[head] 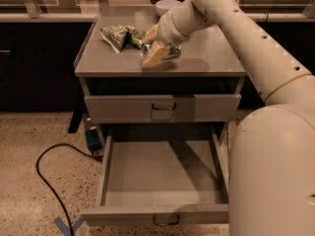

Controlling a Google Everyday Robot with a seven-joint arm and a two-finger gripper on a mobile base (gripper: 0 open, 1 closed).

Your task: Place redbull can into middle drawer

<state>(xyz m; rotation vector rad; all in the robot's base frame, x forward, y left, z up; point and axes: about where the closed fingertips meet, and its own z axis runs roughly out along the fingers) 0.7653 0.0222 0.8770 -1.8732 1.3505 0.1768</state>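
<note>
— At the cabinet top (211, 58), left of centre: what is at your gripper (153, 48)?

— The redbull can (172, 53). It is sideways at the cabinet top, just right of the green chip bag (120, 35). My gripper sits over its left end. Whether I am clamped on the can or only set around it, I cannot tell.

— How will it handle?

— By judgement, it is a slim, stiff metal shell, light if empty and noticeably heavier if full. The shiny skin is probably slippery. Being round, it may roll if nudged, and its thin wall could dent under a hard squeeze. The best hold is across the body near mid-length, not at the rims.

— And the destination?

— The middle drawer (147, 181), which I take to be the pulled-out one below, well apart from the can. The closed drawer (123, 109) sits above it.

— What is hidden?

— Much of the can, label included, is behind my gripper. My own arm (275, 181) covers the open drawer's front right corner. Anything beneath that drawer is out of sight. A white bowl (167, 6) at the back is partly covered.
</note>
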